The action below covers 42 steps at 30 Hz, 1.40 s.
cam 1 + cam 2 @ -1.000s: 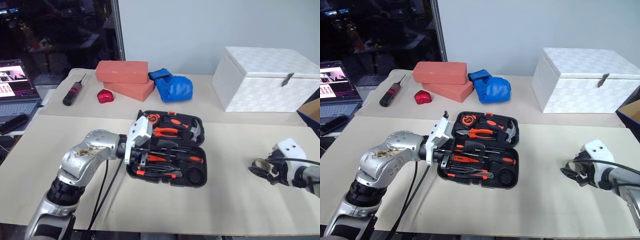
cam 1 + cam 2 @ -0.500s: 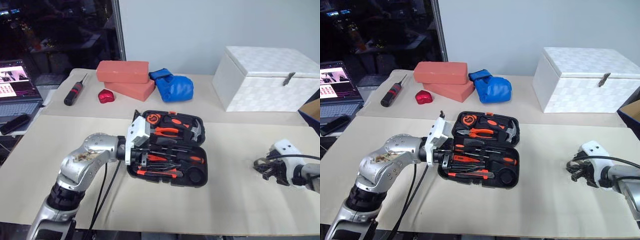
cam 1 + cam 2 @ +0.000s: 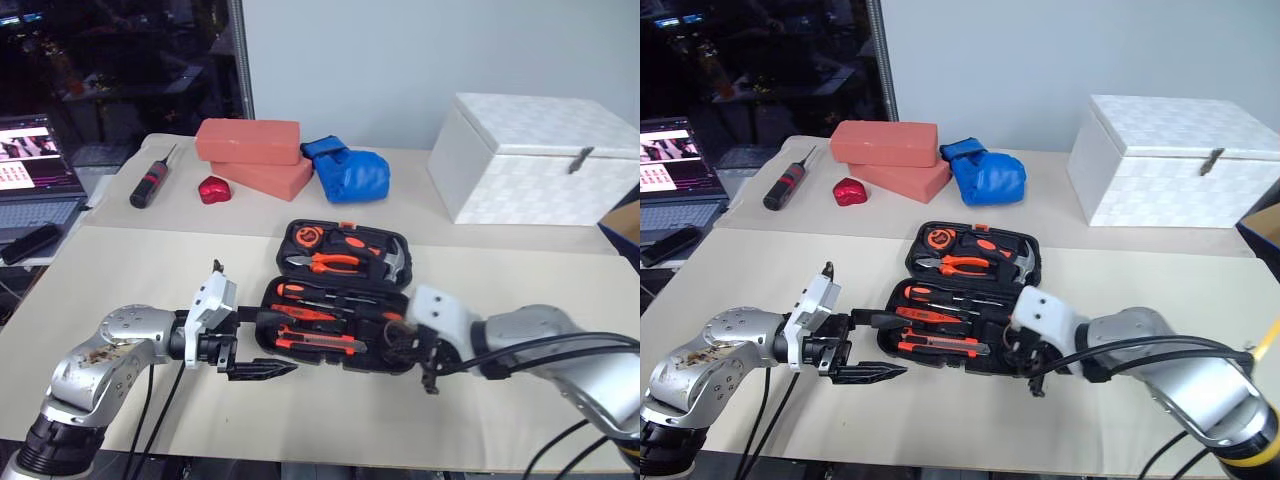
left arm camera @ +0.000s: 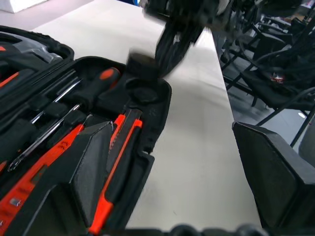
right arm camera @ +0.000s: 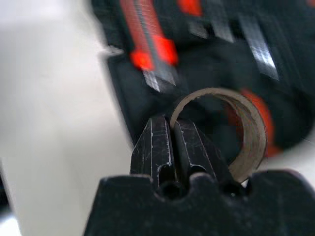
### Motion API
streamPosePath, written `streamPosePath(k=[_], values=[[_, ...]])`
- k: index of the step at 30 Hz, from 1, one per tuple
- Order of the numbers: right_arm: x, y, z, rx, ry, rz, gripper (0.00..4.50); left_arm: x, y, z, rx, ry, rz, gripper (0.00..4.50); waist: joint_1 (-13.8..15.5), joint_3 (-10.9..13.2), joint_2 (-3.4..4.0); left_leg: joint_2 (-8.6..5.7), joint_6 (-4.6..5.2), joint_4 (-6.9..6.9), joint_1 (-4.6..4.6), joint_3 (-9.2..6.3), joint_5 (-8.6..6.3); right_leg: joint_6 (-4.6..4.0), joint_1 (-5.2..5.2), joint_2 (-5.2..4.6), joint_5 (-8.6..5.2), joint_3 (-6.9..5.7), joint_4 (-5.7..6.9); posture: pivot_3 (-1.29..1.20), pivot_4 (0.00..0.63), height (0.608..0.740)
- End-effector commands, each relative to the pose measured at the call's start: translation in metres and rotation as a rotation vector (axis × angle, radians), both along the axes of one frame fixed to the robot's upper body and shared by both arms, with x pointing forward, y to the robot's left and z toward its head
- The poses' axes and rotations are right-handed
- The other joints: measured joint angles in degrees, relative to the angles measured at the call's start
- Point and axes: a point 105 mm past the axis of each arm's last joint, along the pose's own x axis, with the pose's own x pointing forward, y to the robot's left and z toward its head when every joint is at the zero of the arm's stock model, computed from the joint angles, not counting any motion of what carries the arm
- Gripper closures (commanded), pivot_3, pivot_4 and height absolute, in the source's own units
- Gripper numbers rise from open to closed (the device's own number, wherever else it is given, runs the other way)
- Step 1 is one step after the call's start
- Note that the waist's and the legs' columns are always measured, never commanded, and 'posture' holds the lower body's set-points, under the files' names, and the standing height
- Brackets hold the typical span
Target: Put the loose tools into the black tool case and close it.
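The black tool case (image 3: 300, 357) lies open at mid-table. Slim orange-and-black screwdrivers (image 3: 305, 292) and an orange-black utility knife (image 3: 320, 342) lie in its moulded slots, with pliers (image 3: 335, 263) and a hammer (image 3: 392, 258) in the far half. My right gripper (image 3: 402, 346) hangs over the case's near right corner, shut on the wall of a brown cardboard tape ring (image 5: 231, 132). Just off the case's near left corner, my left gripper (image 3: 255, 342) stands open and holds nothing. The left wrist view looks along the knife (image 4: 118, 147) toward the blurred right gripper (image 4: 177, 29).
A white box (image 3: 535, 155) with a metal clasp stands at the back right. Two red bricks (image 3: 250, 150), a blue glove (image 3: 350, 172), a small red object (image 3: 213, 190) and a stubby black screwdriver (image 3: 150, 185) lie at the back left. A laptop (image 3: 30, 170) sits far left.
My right arm has swung left across the table, carrying the tape ring to the case's near right corner. My left gripper has drawn back left and down, off the case.
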Motion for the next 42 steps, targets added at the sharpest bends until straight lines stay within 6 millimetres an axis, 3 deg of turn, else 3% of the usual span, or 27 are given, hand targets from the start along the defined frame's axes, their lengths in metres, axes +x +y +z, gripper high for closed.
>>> streamPosePath(k=[1, 6, 15, 22, 26, 31, 33, 36, 41, 42], values=[[0.001, 0.006, -0.001, -0.035, -0.02, 0.029, 4.48, 0.0, -0.002, 0.007, -0.011, -0.054, -0.002, 0.35, -0.18, 0.0, -0.01, 0.01, 0.0, 0.0, -0.03, 0.01, 0.0, 0.01, 0.0, 0.01, 0.0, 0.0, -0.02, 0.0, 0.15, 0.736], [0.003, -0.003, -0.014, -0.123, 0.024, 0.037, 4.48, 0.0, 0.0, 0.005, -0.001, -0.065, 0.018, 0.35, -0.26, 0.0, -0.01, 0.05, 0.03, -0.06, -0.07, 0.0, -0.02, 0.03, -0.09, 0.06, -0.04, -0.03, 0.06, 0.0, 0.15, 0.736], [-0.004, -0.007, -0.02, -0.148, 0.073, 0.072, 4.48, 0.001, -0.001, 0.003, -0.001, -0.079, 0.032, 0.35, -0.07, 0.01, -0.01, 0.07, 0.02, 0.0, -0.01, 0.0, -0.01, 0.01, -0.03, 0.06, -0.06, -0.05, 0.1, 0.0, 0.15, 0.736], [0.002, 0.001, -0.005, -0.063, 0.043, 0.092, 2.21, 0.009, 0.001, 0.005, -0.017, -0.075, 0.067, 0.35, -0.15, 0.01, -0.01, 0.09, 0.03, -0.05, -0.03, -0.01, -0.02, 0.02, -0.04, 0.09, -0.09, -0.07, 0.1, 0.0, 0.15, 0.736], [-0.005, 0.005, 0.015, 0.049, 0.036, 0.127, 2.21, 0.021, 0.002, 0.012, -0.059, -0.061, 0.128, 0.35, -0.12, 0.01, -0.02, 0.09, 0.04, -0.06, -0.04, -0.04, -0.02, 0.04, -0.05, 0.11, -0.09, -0.09, 0.14, 0.0, 0.15, 0.736], [-0.008, 0.006, 0.029, 0.168, 0.019, 0.101, 2.21, 0.049, 0.004, 0.024, -0.119, -0.057, 0.297, 0.35, -0.1, 0.02, -0.03, 0.08, 0.03, 0.03, 0.02, -0.05, -0.01, 0.05, 0.08, 0.11, -0.07, -0.08, 0.15, 0.0, 0.15, 0.736], [0.004, 0.006, 0.045, 0.273, -0.084, 0.031, 2.21, 0.074, 0.006, 0.03, -0.135, -0.031, 0.43, 0.35, -0.09, 0.04, -0.08, 0.07, 0.03, 0.09, 0.05, -0.08, -0.01, 0.06, 0.13, 0.12, -0.05, -0.09, 0.17, 0.0, 0.15, 0.736], [0.049, -0.019, 0.06, 0.368, -0.218, -0.311, 2.21, 0.121, 0.011, 0.026, -0.033, 0.062, 0.667, 0.35, -0.13, 0.07, -0.15, 0.02, 0.07, 0.21, 0.05, -0.3, 0.05, 0.5, 0.25, 0.2, 0.25, -0.12, 0.27, 0.0, 0.15, 0.736], [0.078, -0.031, 0.06, 0.398, -0.201, -0.534, 2.21, 0.15, 0.009, 0.029, -0.007, 0.124, 0.74, 0.35, -0.76, 0.08, -0.15, -0.34, 0.05, 0.3, -0.02, -0.62, 0.18, 0.54, 0.2, 0.14, 0.48, -0.01, 0.21, 0.0, 0.15, 0.736], [0.097, -0.042, 0.057, 0.39, -0.184, -0.633, 2.21, 0.164, 0.003, 0.026, 0.008, 0.145, 0.78, 0.35, -0.88, 0.08, -0.15, -0.35, 0.05, 0.29, -0.02, -0.63, 0.18, 0.54, 0.18, 0.13, 0.48, 0.0, 0.2, 0.0, 0.15, 0.736]])
